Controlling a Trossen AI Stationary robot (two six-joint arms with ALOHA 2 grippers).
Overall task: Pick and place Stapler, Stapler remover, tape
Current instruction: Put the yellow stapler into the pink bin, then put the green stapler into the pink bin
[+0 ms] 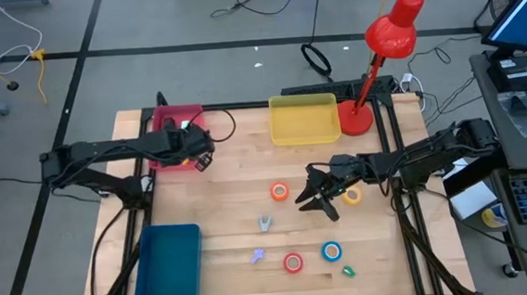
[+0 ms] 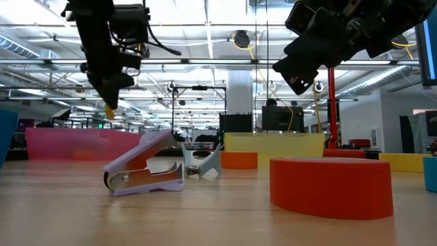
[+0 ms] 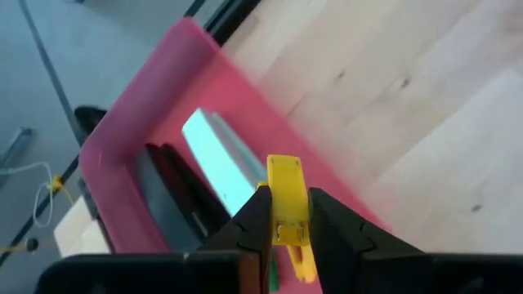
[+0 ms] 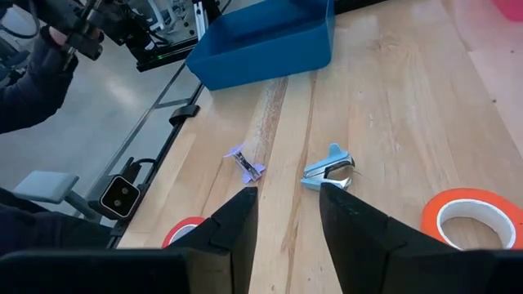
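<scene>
Holding a yellow stapler [image 3: 284, 200] clenched in our left gripper [image 3: 282, 214] above the pink tray [image 3: 155, 106]; we are risking an off-rim drop; right gripper [image 4: 286, 216] is hovering released.

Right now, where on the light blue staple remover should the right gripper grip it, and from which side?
Judging by its pose, come from straight above. The light blue staple remover lies flat and alone on the wooden table, ahead of the open right gripper. Probably pinch its two broad outer sides, behind the metal claws.

yellow stapler [image 3: 286, 204] in left gripper [image 3: 288, 233], over pink tray | removers [image 1: 265, 224] [image 1: 258, 255], four tapes [image 1: 280, 192] flat on table
</scene>
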